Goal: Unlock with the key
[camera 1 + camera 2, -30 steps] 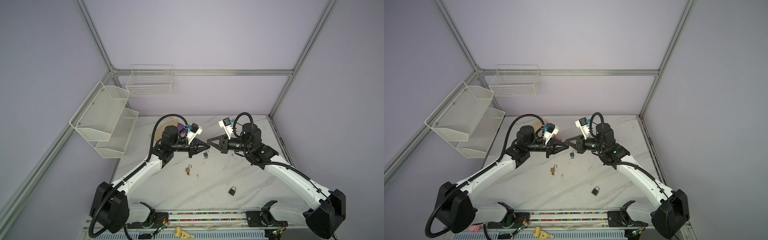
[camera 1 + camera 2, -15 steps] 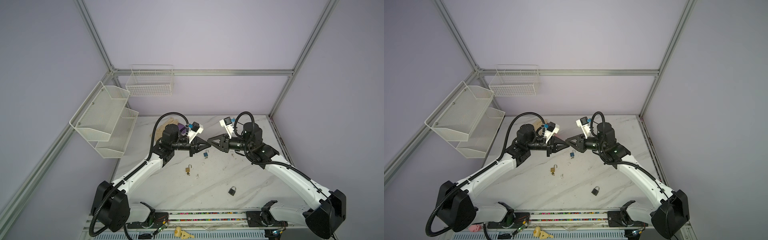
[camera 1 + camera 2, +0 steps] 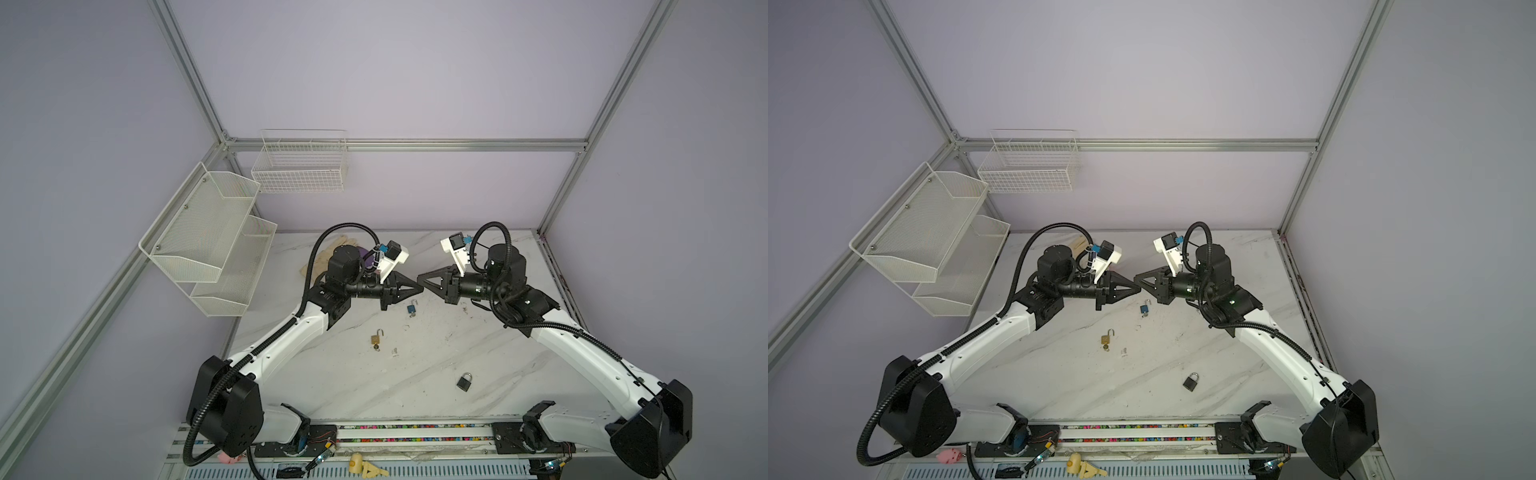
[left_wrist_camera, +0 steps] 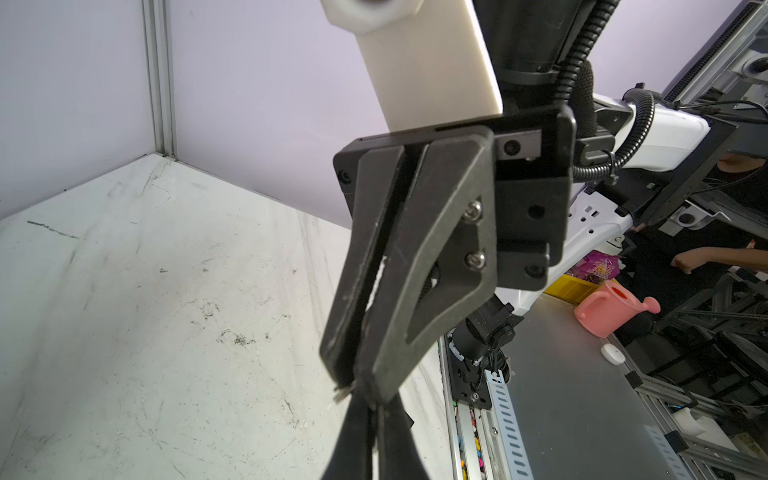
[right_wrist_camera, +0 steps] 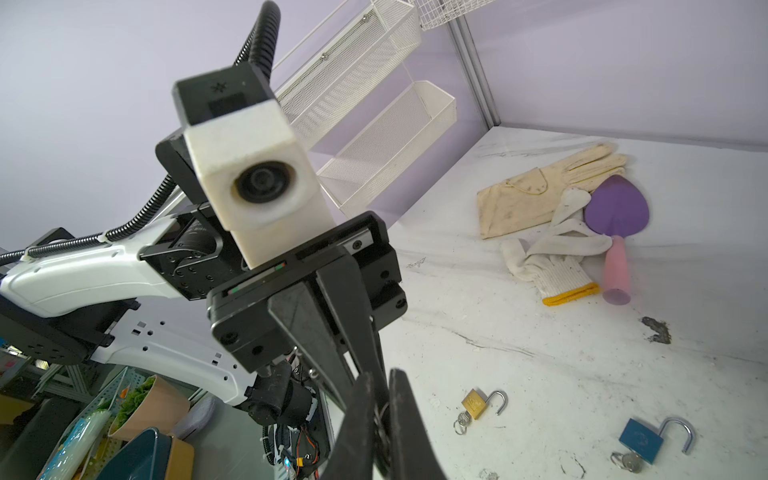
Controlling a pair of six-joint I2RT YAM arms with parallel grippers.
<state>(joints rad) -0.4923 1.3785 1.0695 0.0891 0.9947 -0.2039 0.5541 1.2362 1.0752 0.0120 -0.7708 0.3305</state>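
Observation:
Above the middle of the marble table, my left gripper and my right gripper meet tip to tip. Both are shut. A small silver key pokes out where the tips join. Its wire ring shows between the right fingers. The left tips pinch in at that same spot. A closed black padlock lies alone on the table near the front, far from both grippers.
An open blue padlock with its own key lies below the joined tips. An open brass padlock lies nearer the front. Gloves and a purple trowel lie at the back left. White mesh shelves hang on the left wall.
Both grippers have stayed tip to tip. The pair has barely moved. The right jaws parted briefly and closed again.

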